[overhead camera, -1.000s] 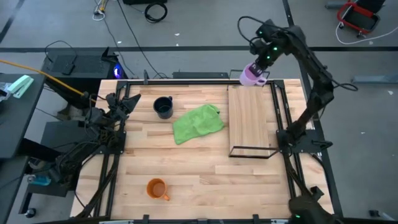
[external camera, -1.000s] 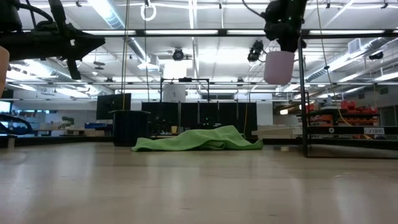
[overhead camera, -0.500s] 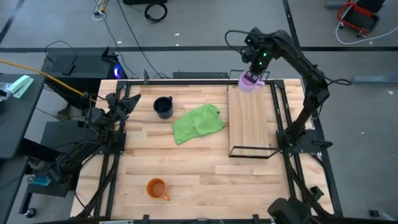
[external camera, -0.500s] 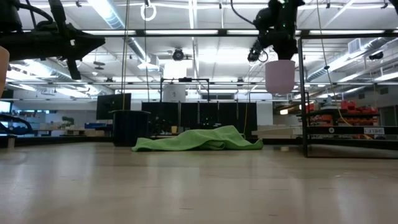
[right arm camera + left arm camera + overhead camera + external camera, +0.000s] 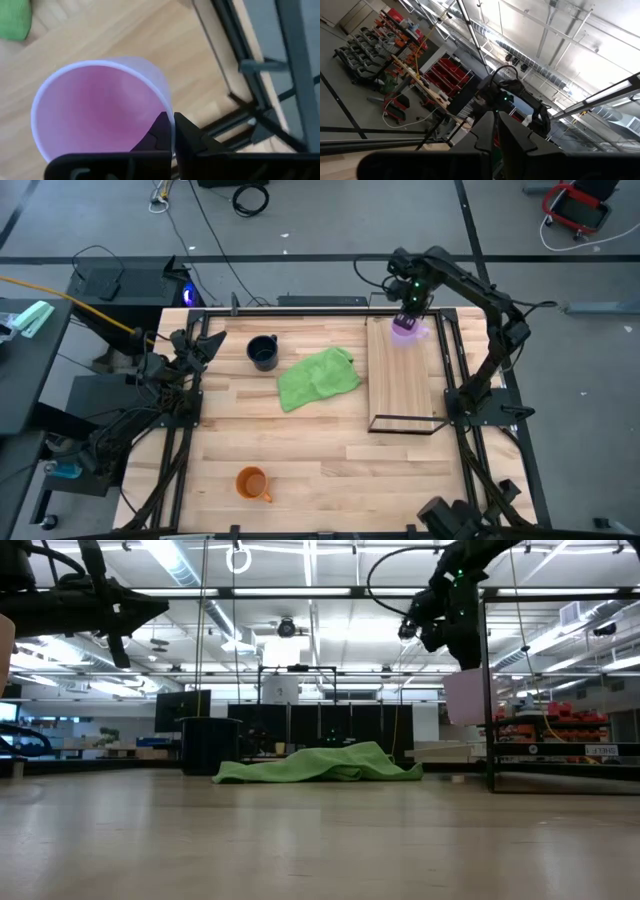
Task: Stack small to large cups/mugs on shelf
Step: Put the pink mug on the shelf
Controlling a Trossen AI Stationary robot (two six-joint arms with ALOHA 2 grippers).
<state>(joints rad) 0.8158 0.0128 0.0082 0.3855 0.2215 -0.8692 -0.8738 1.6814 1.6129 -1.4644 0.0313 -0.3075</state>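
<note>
My right gripper (image 5: 408, 308) is shut on the pale purple mug (image 5: 405, 329), held upright over the far end of the shelf (image 5: 405, 385). In the low view the mug (image 5: 465, 697) hangs below the gripper (image 5: 455, 635). The navy mug (image 5: 263, 352) stands on the table's far left part. The orange mug (image 5: 252, 483) stands near the front edge. My left gripper (image 5: 212, 345) waits shut at the table's left edge, touching nothing. My right gripper pinches the purple mug's rim (image 5: 169, 111), with one finger (image 5: 159, 131) inside the mug and the other outside its wall. The fingers come from above, pointing down. The mug hangs upright, mouth up, below the fingers.
A crumpled green cloth (image 5: 318, 377) lies on the table between the navy mug and the shelf. Thin black wire frames stand at the shelf's far end (image 5: 440, 320) and near end (image 5: 405, 425). The rest of the board is bare.
My right gripper has gone down and toward the table's near edge with the purple mug, from beyond the shelf's far end to over that end. The mug has stayed upright in the hold.
</note>
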